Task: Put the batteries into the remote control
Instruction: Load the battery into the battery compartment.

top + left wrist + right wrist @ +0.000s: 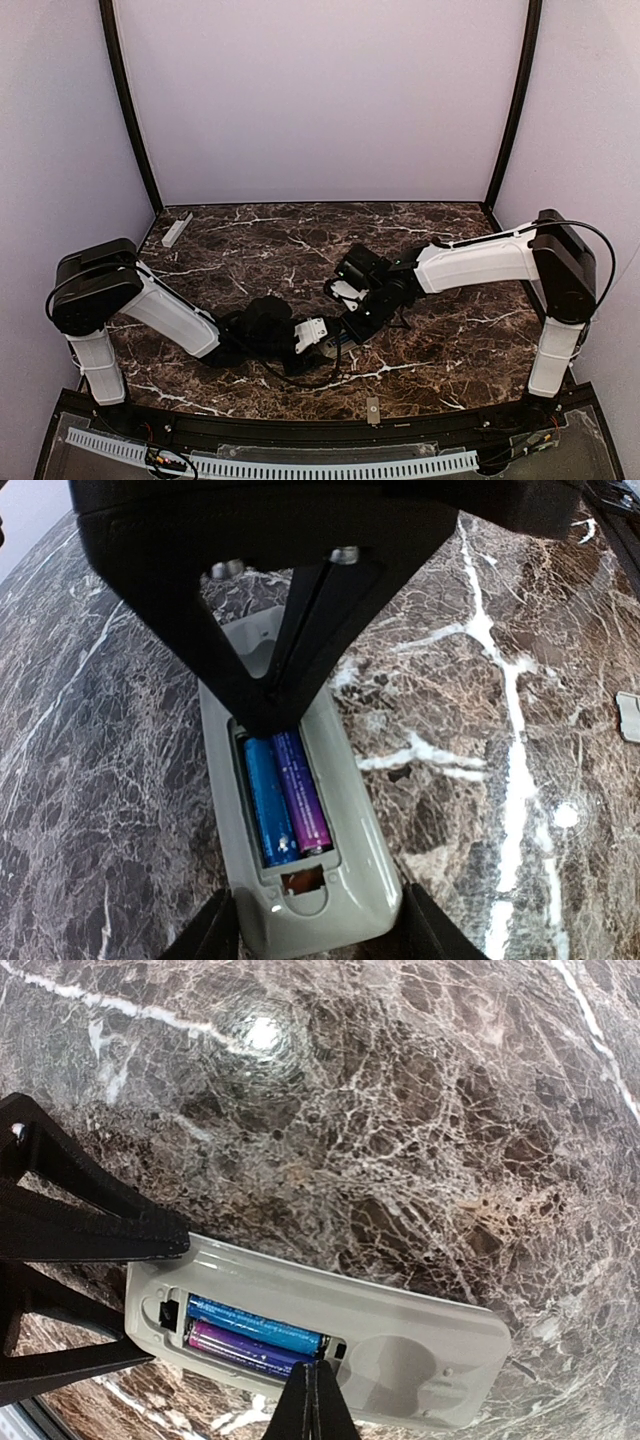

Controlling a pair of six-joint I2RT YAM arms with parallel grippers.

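The remote control (345,810) lies back-up on the marble with its battery bay open. Two batteries lie side by side in the bay, one blue (268,802) and one purple (302,792). My left gripper (320,928) is shut on the remote's near end, one finger on each side. My right gripper (310,1382) is shut and empty, and its tip touches the end of the purple battery (240,1350) beside the blue one (258,1326). In the top view both grippers, left (318,340) and right (352,325), meet mid-table and hide the remote.
A narrow pale grey bar (177,229) lies at the far left corner of the marble table (450,340). A small pale piece (628,716) lies to the right of the remote. A small grey tab (372,410) sits on the front rim.
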